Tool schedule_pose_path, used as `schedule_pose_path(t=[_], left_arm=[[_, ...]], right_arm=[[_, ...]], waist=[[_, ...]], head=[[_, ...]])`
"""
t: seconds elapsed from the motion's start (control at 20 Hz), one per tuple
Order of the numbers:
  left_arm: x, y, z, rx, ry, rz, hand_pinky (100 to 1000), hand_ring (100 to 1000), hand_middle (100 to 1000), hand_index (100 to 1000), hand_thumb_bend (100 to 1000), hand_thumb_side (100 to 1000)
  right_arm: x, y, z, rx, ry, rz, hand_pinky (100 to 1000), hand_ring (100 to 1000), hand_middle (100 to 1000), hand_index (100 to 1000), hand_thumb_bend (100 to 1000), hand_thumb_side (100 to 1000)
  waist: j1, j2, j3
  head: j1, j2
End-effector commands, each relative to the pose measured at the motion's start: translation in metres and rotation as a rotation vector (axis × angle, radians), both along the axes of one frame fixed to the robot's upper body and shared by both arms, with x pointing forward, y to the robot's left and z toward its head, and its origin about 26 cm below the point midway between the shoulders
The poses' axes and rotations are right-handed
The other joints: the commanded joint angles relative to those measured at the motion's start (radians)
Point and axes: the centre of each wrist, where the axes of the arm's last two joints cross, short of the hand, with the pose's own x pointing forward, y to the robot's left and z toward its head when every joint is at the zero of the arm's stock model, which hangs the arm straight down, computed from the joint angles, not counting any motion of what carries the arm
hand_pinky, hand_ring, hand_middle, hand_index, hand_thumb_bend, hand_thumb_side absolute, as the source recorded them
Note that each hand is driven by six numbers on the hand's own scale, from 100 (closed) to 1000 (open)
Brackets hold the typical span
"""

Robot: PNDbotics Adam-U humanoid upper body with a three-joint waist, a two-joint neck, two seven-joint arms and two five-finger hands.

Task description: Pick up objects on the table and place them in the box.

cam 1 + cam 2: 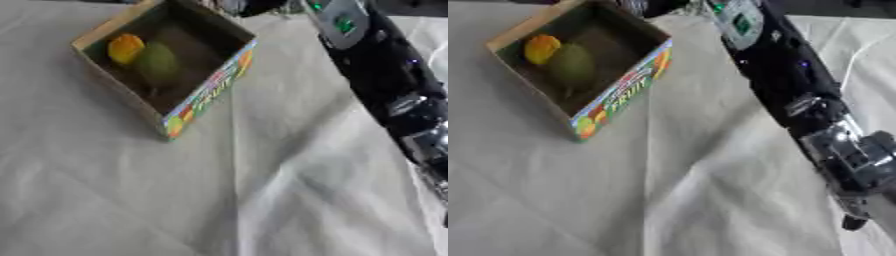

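Observation:
An open cardboard box with a colourful printed side stands askew at the upper left of the cloth. Inside it lie an orange-yellow fruit and, touching it, a green fruit. My right arm comes in from the lower right and stretches up past the box's right side. Its hand shows only as a dark shape at the top edge, just beyond the box's far corner. Nothing can be made out in that hand. My left hand is out of view.
A wrinkled white cloth covers the table. A grey panel with a green light sits on my right forearm. A thin white cable lies at the right edge.

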Motion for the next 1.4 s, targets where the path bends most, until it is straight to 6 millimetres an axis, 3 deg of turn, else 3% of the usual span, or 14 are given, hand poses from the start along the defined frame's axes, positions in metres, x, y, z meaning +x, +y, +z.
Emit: schedule_pose_path(t=[0.05,0.1,0.2,0.25,0.3,0.35,0.5,0.55,0.8,0.95,1.05,1.25,1.4], left_arm=[[-0.003,-0.001,0.010,0.014,-0.034,-0.018,811,814,785,886,100,503],[-0.003,-0.001,0.010,0.013,-0.034,-0.020,811,814,785,886,100,504],[-0.003,-0.001,0.010,0.012,-0.032,-0.022,811,814,786,886,100,504],[-0.003,-0.001,0.010,0.013,-0.031,-0.023,811,814,786,886,100,504],[-0.003,-0.001,0.010,0.014,-0.029,-0.023,811,814,786,886,100,506],[-0.003,-0.001,0.009,0.014,-0.027,-0.022,811,814,786,887,100,507],[-0.003,0.000,0.007,0.014,-0.019,-0.021,812,815,786,887,100,509],[-0.003,0.000,0.007,0.015,-0.017,-0.020,812,815,787,887,100,509],[-0.003,0.002,0.004,0.018,-0.006,-0.014,811,815,786,887,100,504],[-0.004,0.004,0.001,0.018,0.004,-0.004,811,815,787,887,100,505],[-0.004,0.007,-0.001,0.018,0.012,0.010,812,815,786,887,100,499],[-0.006,0.015,-0.005,0.009,0.024,0.051,812,815,786,887,100,491],[-0.007,0.020,-0.008,0.001,0.029,0.079,812,814,786,886,100,489]], right_arm=[[0.011,0.003,-0.003,-0.039,-0.047,-0.034,770,850,461,595,100,100],[0.013,0.006,-0.008,-0.064,-0.047,-0.037,779,866,487,618,100,100],[0.017,0.009,-0.017,-0.124,-0.039,-0.053,819,983,669,774,100,143],[0.018,0.009,-0.019,-0.160,-0.036,-0.063,837,1000,736,827,100,161],[0.018,0.010,-0.019,-0.200,-0.044,-0.072,897,1000,845,927,100,121],[0.017,0.011,-0.017,-0.227,-0.059,-0.079,920,1000,879,955,100,100],[0.013,0.012,-0.007,-0.241,-0.121,-0.101,942,1000,901,973,135,175],[0.011,0.012,-0.005,-0.235,-0.138,-0.107,939,1000,895,972,100,227],[0.003,0.010,0.008,-0.156,-0.183,-0.091,926,1000,867,956,118,100],[-0.010,0.004,0.020,-0.070,-0.209,-0.038,913,1000,849,942,100,100],[-0.030,-0.004,0.030,0.013,-0.219,0.030,891,1000,808,917,100,100],[-0.096,-0.034,0.044,0.239,-0.173,0.148,858,1000,749,860,100,100],[-0.145,-0.050,0.038,0.345,-0.114,0.193,848,1000,735,852,100,128]], waist=[[0.004,-0.018,0.005],[0.003,-0.018,0.007],[0.002,-0.018,0.010],[0.002,-0.018,0.010],[0.002,-0.020,0.010],[0.002,-0.021,0.010],[0.003,-0.026,0.008],[0.003,-0.028,0.007],[0.007,-0.039,0.001],[0.009,-0.051,-0.008],[0.010,-0.061,-0.019],[0.015,-0.078,-0.045],[0.020,-0.085,-0.066]], head=[[-0.013,-0.015],[-0.014,-0.014],[-0.015,-0.013],[-0.015,-0.013],[-0.014,-0.012],[-0.014,-0.011],[-0.010,-0.005],[-0.008,-0.004],[0.004,0.006],[0.022,0.017],[0.043,0.026],[0.086,0.039],[0.115,0.045]])
